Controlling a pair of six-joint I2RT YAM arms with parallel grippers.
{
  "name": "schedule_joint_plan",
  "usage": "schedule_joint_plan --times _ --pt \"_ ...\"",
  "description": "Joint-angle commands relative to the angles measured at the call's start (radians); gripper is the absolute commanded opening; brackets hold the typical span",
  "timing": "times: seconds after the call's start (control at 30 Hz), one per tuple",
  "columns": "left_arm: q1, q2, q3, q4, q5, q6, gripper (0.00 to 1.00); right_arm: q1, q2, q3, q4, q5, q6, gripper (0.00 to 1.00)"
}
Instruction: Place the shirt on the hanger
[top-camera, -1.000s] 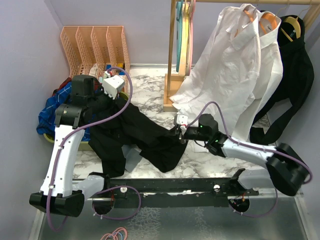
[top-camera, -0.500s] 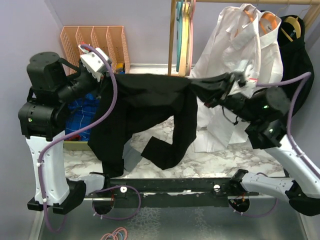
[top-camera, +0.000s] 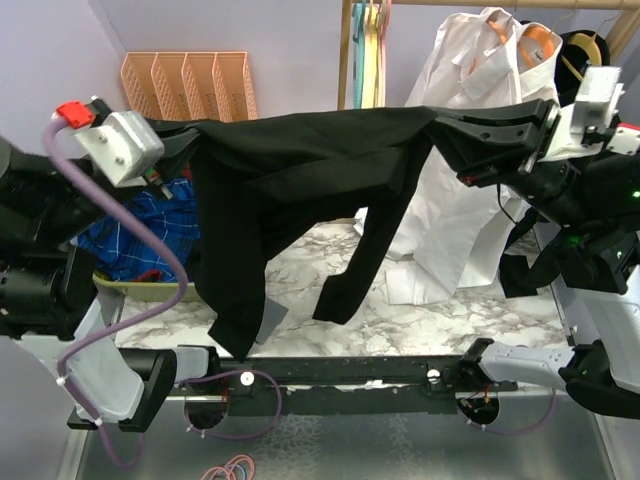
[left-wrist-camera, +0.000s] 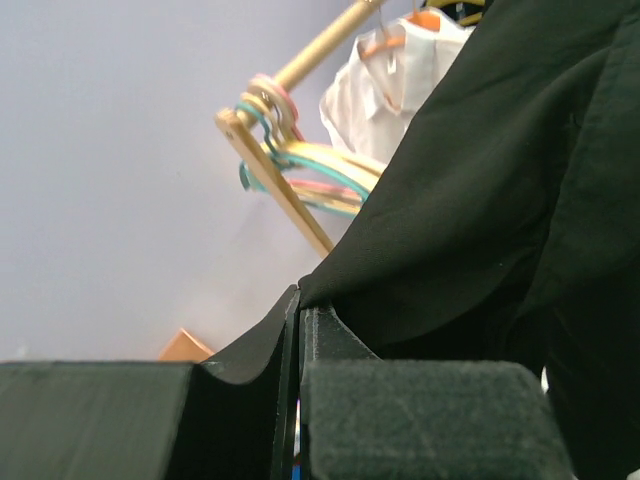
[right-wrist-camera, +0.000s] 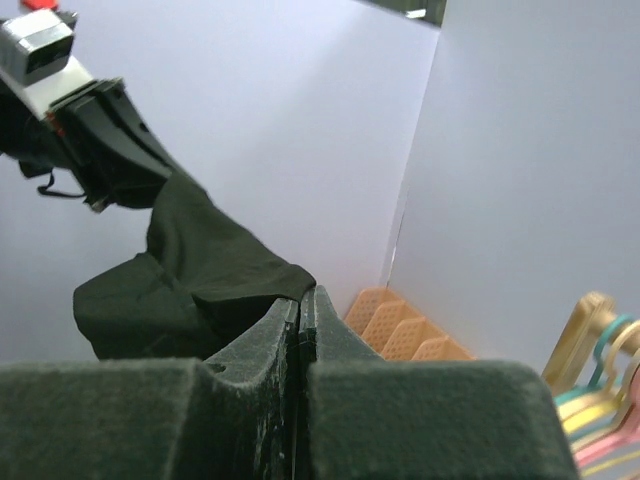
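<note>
Premises: a staged robot test cell, not a home. Evidence: plain lilac walls (top-camera: 300, 30) enclose a marble-pattern table (top-camera: 440, 310). Two arms (top-camera: 95, 365) are bolted to a rail (top-camera: 340, 372). Props include a wooden garment rack (top-camera: 346, 60) and an orange file sorter (top-camera: 190, 80).

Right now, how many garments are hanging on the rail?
3: two white dress shirts, right of the empty hangers, and a dark garment at the far right, partly behind them. More may be hidden behind them.

The top view looks down from behind onto the white marble table (top-camera: 310, 255). Both wrist views sit close against the soft black long-sleeved shirt (top-camera: 300, 165), facing opposite ways; all three share it.
</note>
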Motion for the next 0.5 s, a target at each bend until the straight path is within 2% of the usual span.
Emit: schedule_joint_plan --times 0.0,0.13,0.3,0.47 --pt "0.028 0.014 0.091 0.086 0.057 -0.073 0.0 0.002 0.041 0.141 0.004 -0.025 -0.038 0.01" --pt "0.047 0.024 0.153 0.134 0.027 -0.112 0.0 0.002 0.074 0.207 0.099 -0.024 -0.024 0.01" --pt "0.05 0.022 0.201 0.192 -0.083 -0.11 0.0 0.002 0.164 0.339 0.124 -0.025 -0.012 0.01" --pt "0.05 0.009 0.188 0.221 -0.134 -0.101 0.0 0.001 0.243 0.434 0.158 -0.052 0.021 0.01"
